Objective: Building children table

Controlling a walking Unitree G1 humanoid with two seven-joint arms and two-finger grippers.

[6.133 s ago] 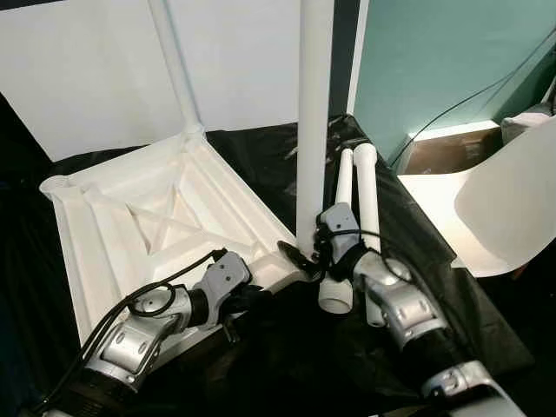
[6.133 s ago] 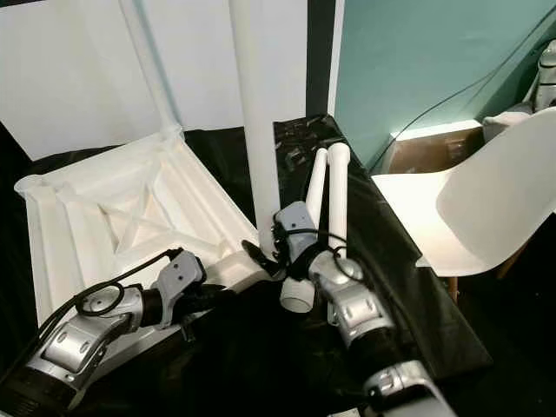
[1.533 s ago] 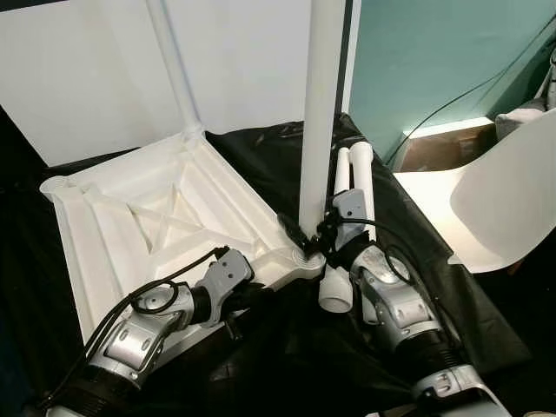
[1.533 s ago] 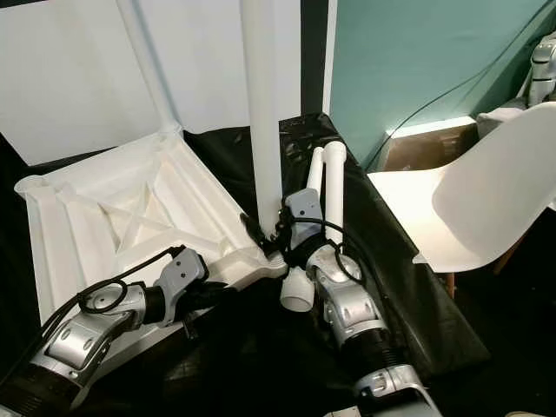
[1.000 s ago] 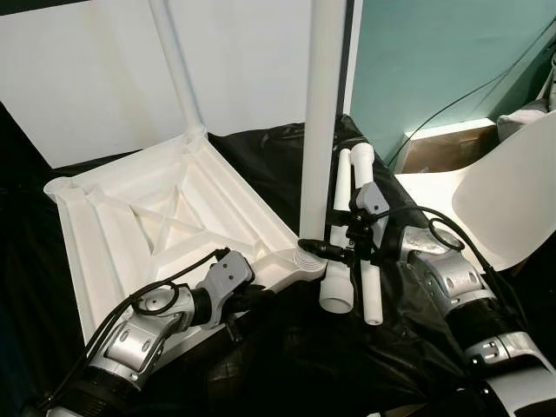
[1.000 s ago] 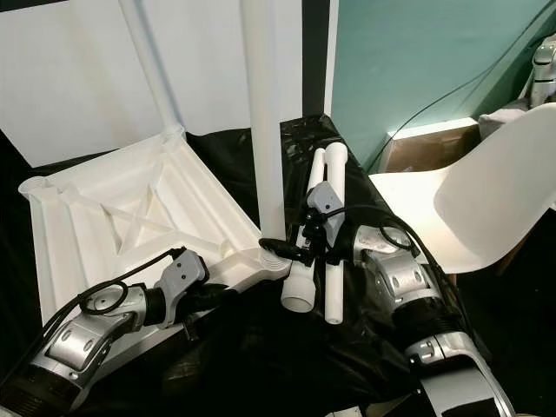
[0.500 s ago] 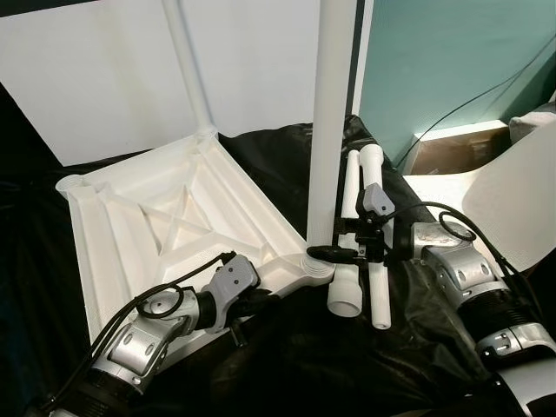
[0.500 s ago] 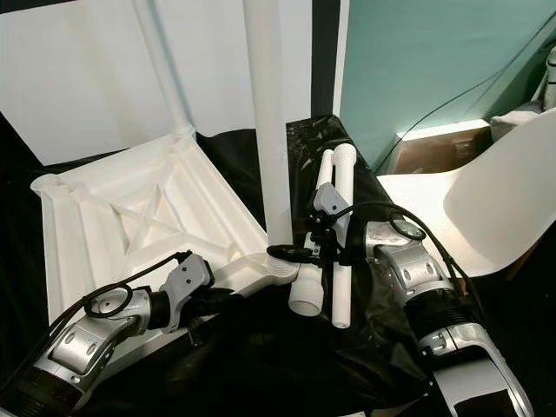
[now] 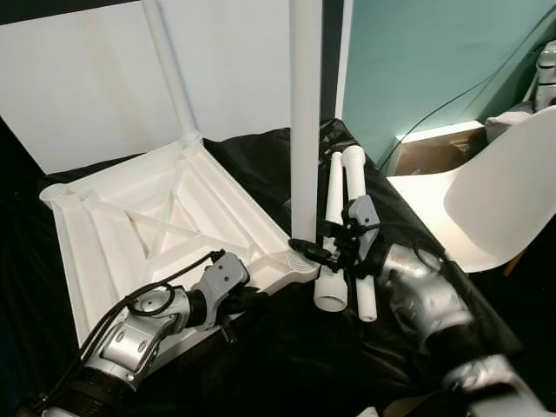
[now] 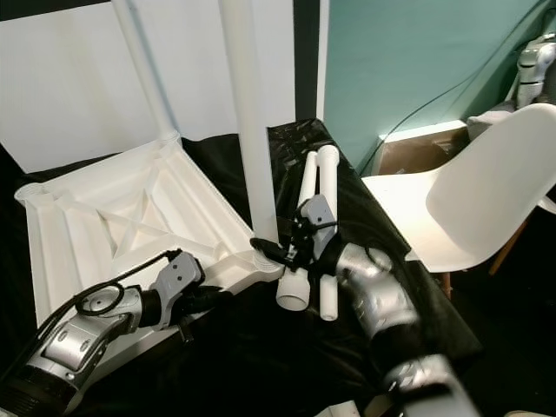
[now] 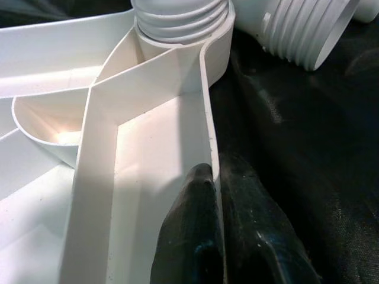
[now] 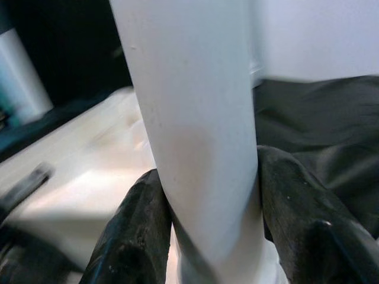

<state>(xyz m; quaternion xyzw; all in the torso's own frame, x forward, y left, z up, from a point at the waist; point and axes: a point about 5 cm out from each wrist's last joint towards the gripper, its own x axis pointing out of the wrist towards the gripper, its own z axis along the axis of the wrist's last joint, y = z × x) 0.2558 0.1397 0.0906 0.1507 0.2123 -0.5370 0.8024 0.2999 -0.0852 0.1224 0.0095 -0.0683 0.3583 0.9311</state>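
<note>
Your white tabletop [image 9: 156, 226] lay upside down on the black cloth [image 9: 287, 365], ribs facing up. One leg [image 9: 169, 74] already stood in the far corner, and a second leg [image 9: 306, 130] stood upright in the near corner socket [image 9: 300, 261].

Your right gripper [image 9: 314, 252] was closed around the foot of that second leg, just above the socket. The right wrist view made the grip plain: a black finger [image 12: 133, 231] pressed against each side of the white tube [image 12: 195, 130] (the head views showed only a dark clamp there).

Your left gripper [image 9: 234, 300] sat at the near edge of the tabletop. From the head you could barely see its tips, but the left wrist view showed one finger [image 11: 192, 236] inside the rim [image 11: 207, 118] and the other outside it, pinching the wall between them. That same view showed the threaded end of the standing leg [image 11: 177, 18] seated in the socket.

Two spare legs [image 9: 347, 226] lay side by side on the cloth, just beside your right gripper. A white chair [image 9: 486, 200] stood well off to your right.
</note>
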